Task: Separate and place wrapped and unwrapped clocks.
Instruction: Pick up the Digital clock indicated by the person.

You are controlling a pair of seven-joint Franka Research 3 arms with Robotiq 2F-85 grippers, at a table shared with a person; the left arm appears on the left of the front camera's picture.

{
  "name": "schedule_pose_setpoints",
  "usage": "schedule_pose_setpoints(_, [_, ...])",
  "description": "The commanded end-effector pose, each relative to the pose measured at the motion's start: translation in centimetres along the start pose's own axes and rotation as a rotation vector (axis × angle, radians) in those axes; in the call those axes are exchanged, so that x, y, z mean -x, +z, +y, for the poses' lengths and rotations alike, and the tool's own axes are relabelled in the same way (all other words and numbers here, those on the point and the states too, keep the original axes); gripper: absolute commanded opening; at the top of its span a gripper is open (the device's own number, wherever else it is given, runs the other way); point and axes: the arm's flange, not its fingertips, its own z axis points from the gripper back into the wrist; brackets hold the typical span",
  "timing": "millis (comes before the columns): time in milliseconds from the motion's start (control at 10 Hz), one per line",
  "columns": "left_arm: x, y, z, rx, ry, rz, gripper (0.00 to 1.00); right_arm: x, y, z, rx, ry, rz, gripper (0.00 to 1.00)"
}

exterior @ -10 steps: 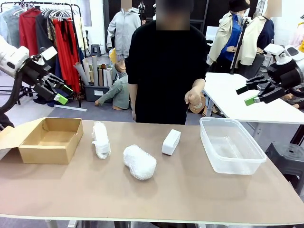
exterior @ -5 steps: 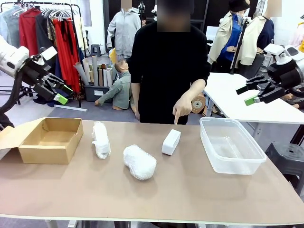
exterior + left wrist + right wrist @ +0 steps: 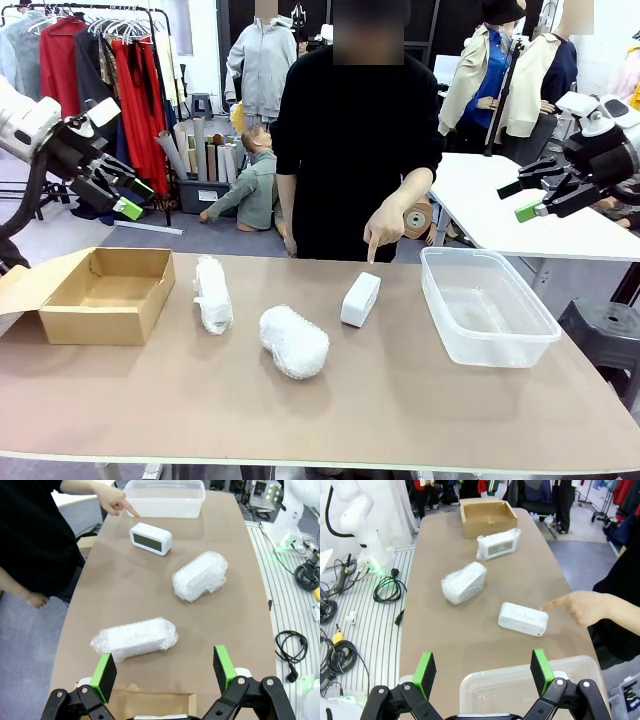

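Both of your grippers hang high above the table [image 3: 400,410] with nothing in them. The left gripper [image 3: 133,197] has its green pads spread wide, and so does the right gripper [image 3: 518,200], which reads as a waiting pose while the person's hand [image 3: 385,230] points at the bare clock [image 3: 360,299]. The fingertip is just beside the clock, and you cannot tell from here whether it touches. The layout seems made for sorting by side. Under your left fingers sits the open cardboard box [image 3: 100,325]. The slimmer roll [image 3: 134,639] lies just past those fingertips, toward the finger on the picture's left. The fat oval bundle [image 3: 200,576] is farther out, toward the finger on the picture's right in the left wrist view. Under your right fingers sits the clear tub [image 3: 520,677], with the bare clock just beyond the tips and between them. The two wrapped bundles are well beyond the clock. So each container probably stands on the side of the arm meant to fill it: wrapped ones to the box, the unwrapped clock to the tub. The pointing suggests the bare clock is the first pick, and it falls to your right arm. It lies at an angle to the line between those fingers, so expect to turn the wrist to close across its narrow faces. All three items lie apart from each other, so you have room to come down on any of them without nudging a neighbour.
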Motion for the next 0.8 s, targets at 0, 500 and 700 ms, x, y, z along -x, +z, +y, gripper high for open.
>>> schedule_pose_setpoints(0, [0.1, 0.1, 0.0, 0.002, 0.002, -0.003, 1.0, -0.1, 0.0, 0.0, 0.003, 0.0, -0.002, 1.0])
schedule_pose_setpoints(500, [0.1, 0.1, 0.0, 0.002, 0.002, -0.003, 1.0, 0.0, 0.0, 0.0, 0.0, 0.0, 0.0, 1.0])
schedule_pose_setpoints(700, [0.1, 0.1, 0.0, 0.002, 0.002, -0.003, 1.0, -1.9, -2.3, 0.7, -0.028, -0.103, 0.032, 1.0])
